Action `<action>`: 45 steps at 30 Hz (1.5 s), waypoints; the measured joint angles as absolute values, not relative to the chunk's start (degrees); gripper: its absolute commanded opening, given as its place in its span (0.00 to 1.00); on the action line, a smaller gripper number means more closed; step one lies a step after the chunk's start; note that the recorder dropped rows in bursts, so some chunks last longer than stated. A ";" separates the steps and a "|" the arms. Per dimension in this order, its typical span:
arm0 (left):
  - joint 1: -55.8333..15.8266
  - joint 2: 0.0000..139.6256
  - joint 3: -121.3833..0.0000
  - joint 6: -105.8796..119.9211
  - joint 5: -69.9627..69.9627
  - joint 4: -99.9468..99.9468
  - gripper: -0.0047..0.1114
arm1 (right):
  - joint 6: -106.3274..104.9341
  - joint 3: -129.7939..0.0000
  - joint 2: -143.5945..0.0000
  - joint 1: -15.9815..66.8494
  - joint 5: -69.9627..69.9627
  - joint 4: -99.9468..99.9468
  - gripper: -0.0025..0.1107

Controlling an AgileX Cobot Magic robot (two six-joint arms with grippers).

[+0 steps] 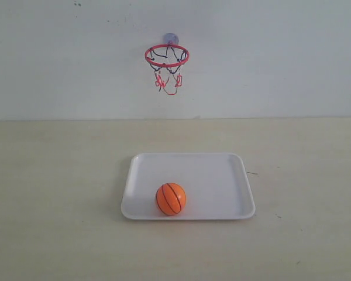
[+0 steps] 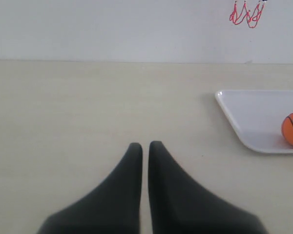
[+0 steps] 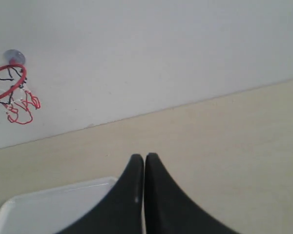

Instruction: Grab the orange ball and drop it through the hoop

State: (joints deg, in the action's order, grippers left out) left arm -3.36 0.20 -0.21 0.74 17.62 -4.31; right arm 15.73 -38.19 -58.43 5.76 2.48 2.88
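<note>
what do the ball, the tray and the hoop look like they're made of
Orange ball: likely smooth plastic or rubber, glossy, judging by its faint sheen.
White tray: probably plastic or melamine with a satin finish and a rounded, moulded-looking rim.
Hoop: its red ring could be plastic or coated wire, which one is unclear; its net is thin black and red string.

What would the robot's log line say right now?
ball: in tray | hoop: on wall, empty | left hand: shut, empty | right hand: shut, empty
</note>
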 measured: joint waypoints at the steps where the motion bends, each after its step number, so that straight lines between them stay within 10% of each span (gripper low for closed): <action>1: -3.36 0.20 -0.21 0.74 17.62 -4.31 0.08 | 16.75 -38.30 -60.56 5.76 1.78 2.88 0.02; 22: -3.36 0.20 -0.21 0.74 17.62 -4.31 0.08 | -16.31 -73.83 -107.18 28.74 16.78 3.00 0.02; 45: -3.36 0.20 -0.21 0.74 17.62 -4.31 0.08 | -24.22 -97.88 -117.96 31.92 58.82 20.85 0.03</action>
State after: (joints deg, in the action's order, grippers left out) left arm -3.36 0.20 -0.21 0.74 17.62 -4.31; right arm -24.22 -97.88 -117.96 31.92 58.82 20.85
